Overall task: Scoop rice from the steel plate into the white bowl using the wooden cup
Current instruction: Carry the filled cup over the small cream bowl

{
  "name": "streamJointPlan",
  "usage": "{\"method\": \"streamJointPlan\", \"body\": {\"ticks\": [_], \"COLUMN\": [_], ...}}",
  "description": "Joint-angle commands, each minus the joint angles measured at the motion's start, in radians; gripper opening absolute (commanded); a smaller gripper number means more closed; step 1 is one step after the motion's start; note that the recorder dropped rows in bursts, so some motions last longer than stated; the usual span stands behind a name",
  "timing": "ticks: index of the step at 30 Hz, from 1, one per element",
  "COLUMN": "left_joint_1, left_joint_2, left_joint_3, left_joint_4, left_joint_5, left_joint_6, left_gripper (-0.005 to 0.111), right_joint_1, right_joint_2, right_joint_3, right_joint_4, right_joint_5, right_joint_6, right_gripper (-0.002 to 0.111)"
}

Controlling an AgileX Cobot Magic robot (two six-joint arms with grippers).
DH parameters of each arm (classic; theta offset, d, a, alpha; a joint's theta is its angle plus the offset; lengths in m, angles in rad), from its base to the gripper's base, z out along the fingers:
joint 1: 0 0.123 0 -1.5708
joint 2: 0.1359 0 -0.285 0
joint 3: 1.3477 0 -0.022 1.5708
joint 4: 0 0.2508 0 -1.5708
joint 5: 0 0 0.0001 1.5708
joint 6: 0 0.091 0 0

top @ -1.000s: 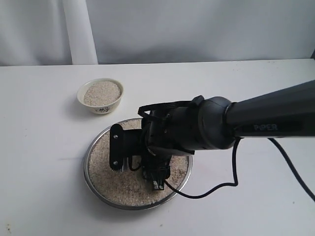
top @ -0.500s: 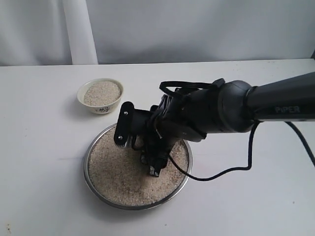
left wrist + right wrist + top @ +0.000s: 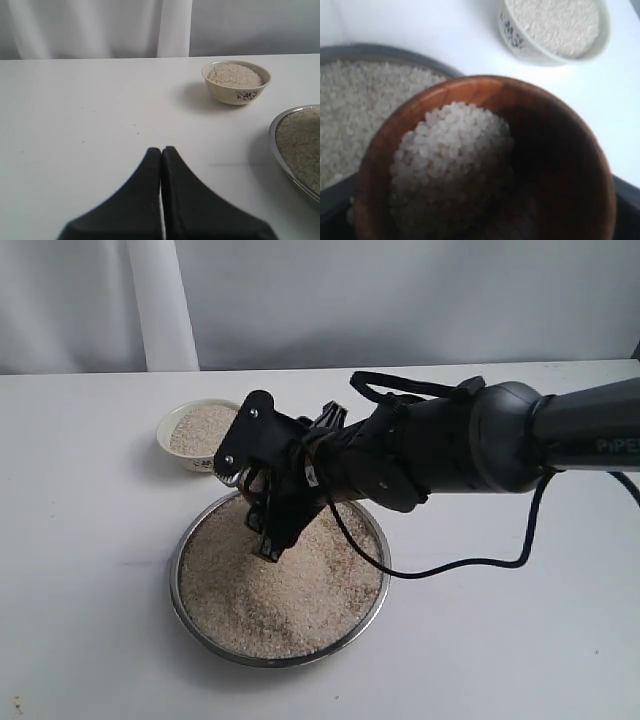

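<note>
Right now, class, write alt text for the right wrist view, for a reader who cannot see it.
A brown cup partly filled with rice takes up most of the frame, seen close up. Behind it are a steel plate of rice and a bowl full of rice, on a white table.

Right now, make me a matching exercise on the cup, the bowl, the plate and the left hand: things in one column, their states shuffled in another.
Things:
1. wooden cup
2. white bowl
3. steel plate
4. left hand

States:
A. shut and empty, over the bare table
B. wide and shallow, covered in rice
C. small, filled nearly to the rim, standing beside the plate
D. brown, partly filled, rice heaped to one side

Pairs: 1-D, 2-C, 3-B, 4-A
</note>
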Motion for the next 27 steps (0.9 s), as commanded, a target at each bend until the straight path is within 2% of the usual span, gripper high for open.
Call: {"method": "streamJointPlan", "body": {"ticks": [1,8,9,13,21,27], "left_joint_1": [-0.006,-0.006,-0.006,-0.006,-0.006,-0.006], "left_joint_2": [-0.003,-0.003,-0.003,-0.003,-0.003,-0.003], "left_joint_3": [0.002,0.002,0.002,0.002,0.002,0.002], "left_joint_4": [0.0,0.0,0.0,0.0,0.0,0.0], "left_joint_5": [-0.014,-0.014,-0.014,-0.014,-0.014,-0.014], "left_joint_6": [0.0,-0.003,-0.003,-0.003,0.0,0.0], "left_gripper": [0.0,0.0,0.0,0.0,0.0,0.0], "right_joint_1": [-0.005,-0.006,-0.006,-0.006,-0.006,-0.006], "right_joint_2": [-0.036,-0.017,0.006,0.072,0.264,0.49], "right_joint_3": [-0.015,-0.251,-0.348,-0.518,-0.807,-1.124], "right_joint_4": [0.058,0.103,0.103,0.103,-0.013,-0.132], "right_joint_5": [-0.089,0.113,0.192,0.314,0.444,0.581], "right_joint_6": [0.001,0.001,-0.019,-0.049,-0.05,-0.05], "right_gripper": [0.0,0.0,0.0,0.0,0.0,0.0]}}
